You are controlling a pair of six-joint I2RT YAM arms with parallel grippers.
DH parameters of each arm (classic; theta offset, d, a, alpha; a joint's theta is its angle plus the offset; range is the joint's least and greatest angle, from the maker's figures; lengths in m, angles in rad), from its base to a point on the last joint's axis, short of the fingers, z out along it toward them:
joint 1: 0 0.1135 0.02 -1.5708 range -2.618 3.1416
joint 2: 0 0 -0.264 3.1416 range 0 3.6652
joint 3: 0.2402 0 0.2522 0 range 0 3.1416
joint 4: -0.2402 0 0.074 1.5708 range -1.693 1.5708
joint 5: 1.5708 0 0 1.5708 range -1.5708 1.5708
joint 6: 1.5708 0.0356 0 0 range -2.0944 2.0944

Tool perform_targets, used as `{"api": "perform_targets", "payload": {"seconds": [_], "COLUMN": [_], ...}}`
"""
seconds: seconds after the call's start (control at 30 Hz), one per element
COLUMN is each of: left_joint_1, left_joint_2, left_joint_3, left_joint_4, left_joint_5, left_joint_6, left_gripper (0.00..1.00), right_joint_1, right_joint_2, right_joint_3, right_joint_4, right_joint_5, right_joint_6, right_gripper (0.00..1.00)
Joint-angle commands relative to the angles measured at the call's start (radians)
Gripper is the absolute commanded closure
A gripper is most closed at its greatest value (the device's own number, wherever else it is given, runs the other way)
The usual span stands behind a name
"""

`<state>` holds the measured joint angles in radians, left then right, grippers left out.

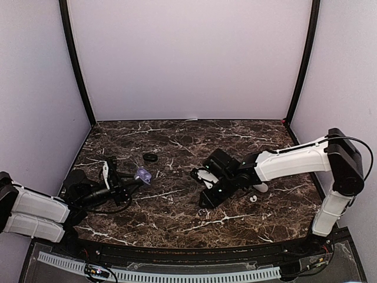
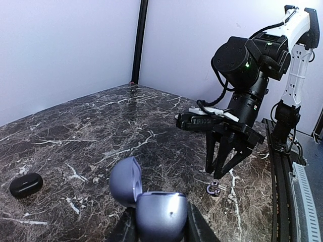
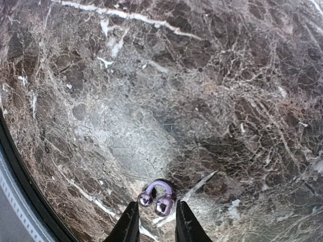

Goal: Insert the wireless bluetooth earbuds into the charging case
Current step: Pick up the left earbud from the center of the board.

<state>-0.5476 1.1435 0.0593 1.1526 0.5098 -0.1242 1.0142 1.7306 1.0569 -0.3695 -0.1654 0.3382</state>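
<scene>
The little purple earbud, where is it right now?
In the right wrist view, the purple earbud lies on the marble table right at the fingertips of the right gripper. The open purple case held by the left gripper is off to its left.

I see a dark marble table (image 1: 177, 224) -- a purple earbud (image 3: 157, 199) mid-table; a black item (image 1: 151, 158) farther left; a white bud (image 1: 253, 198) right.

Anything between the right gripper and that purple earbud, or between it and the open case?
Nothing visible. The right gripper hangs over the purple earbud, jaws apart. Only bare marble table separates it from the purple case, lid open, in the left gripper.
</scene>
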Motion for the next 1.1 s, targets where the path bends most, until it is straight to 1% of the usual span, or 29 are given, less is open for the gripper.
{"api": "perform_targets", "payload": {"seconds": [0.0,0.13,0.3,0.6,1.07], "left_joint_1": [0.003,0.004,0.003,0.003,0.003], "left_joint_2": [-0.002,0.000,0.000,0.007,0.010], "left_joint_3": [0.018,0.018,0.018,0.019,0.021], "left_joint_4": [0.041,0.042,0.042,0.039,0.040], "left_joint_5": [0.018,0.019,0.022,0.021,0.020], "left_joint_6": [0.002,-0.001,-0.003,-0.004,0.000], "left_gripper": [0.81,0.81,0.81,0.81,0.81], "right_joint_1": [0.031,0.045,0.055,0.058,0.070], "right_joint_2": [0.067,0.125,0.161,0.179,0.189], "right_joint_3": [0.080,0.176,0.225,0.219,0.218], "right_joint_4": [-0.168,-0.238,-0.273,-0.268,-0.296], "right_joint_5": [0.075,0.122,0.119,0.100,0.117], "right_joint_6": [0.055,0.058,0.055,0.055,0.061], "right_gripper": [0.77,0.78,0.78,0.79,0.80]}}
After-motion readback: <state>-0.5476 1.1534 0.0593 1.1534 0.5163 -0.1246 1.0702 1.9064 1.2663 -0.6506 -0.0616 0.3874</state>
